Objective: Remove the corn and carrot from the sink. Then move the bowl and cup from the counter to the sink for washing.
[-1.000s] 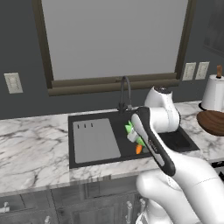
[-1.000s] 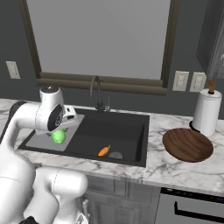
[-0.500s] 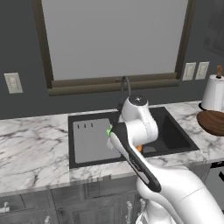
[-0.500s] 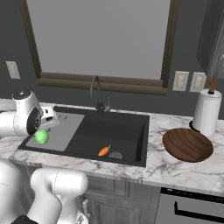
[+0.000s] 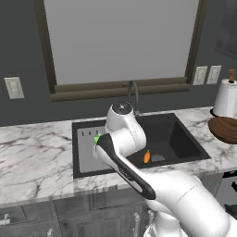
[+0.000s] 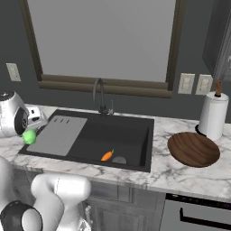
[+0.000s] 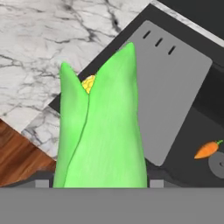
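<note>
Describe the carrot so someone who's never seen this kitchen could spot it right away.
Find the black sink set into the white marble counter under the window. On its dark floor, near the front wall and beside the round drain, lies the carrot. It is tiny, orange and tapered with a green top, the only orange thing there.

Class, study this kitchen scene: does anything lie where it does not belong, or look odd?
Yes. A carrot lies loose on the floor of the black sink, beside the drain, an odd spot for food. The corn is held by the gripper over the sink's left edge.
</note>
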Robot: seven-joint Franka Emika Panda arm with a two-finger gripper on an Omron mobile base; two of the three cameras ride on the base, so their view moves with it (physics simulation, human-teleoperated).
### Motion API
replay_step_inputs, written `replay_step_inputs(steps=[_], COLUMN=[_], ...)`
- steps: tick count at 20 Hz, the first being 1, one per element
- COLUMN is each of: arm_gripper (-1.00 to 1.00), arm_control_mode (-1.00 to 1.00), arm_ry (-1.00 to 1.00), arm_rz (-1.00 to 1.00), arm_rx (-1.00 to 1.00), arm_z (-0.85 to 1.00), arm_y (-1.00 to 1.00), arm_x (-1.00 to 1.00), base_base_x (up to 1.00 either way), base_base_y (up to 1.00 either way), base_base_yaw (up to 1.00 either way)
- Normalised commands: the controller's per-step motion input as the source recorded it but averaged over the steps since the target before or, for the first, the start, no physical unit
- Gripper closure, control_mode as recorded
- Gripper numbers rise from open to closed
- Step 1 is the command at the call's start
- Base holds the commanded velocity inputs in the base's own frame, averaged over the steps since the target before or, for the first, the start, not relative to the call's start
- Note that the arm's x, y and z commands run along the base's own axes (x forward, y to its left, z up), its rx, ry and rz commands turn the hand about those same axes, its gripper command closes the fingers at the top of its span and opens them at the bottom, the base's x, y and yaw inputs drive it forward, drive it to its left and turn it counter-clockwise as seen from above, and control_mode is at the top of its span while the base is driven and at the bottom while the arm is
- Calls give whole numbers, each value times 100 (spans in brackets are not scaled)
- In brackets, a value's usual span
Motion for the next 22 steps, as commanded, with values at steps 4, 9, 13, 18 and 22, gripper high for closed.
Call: replay_step_inputs(steps=[4,9,13,18,22], arm_gripper=[100,100,100,100,100], arm_control_mode=[-100,-100,-100,-100,-100], arm_ry=[0,0,0,3,5], arm_rz=[0,0,0,0,0], arm_rx=[0,1,9,15,21], arm_z=[5,1,0,0,-5], arm_y=[57,59,50,39,28], arm_x=[22,24,25,25,27], base_base_x=[0,0,0,0,0], base_base_y=[0,0,0,0,0], base_base_yaw=[0,0,0,0,0])
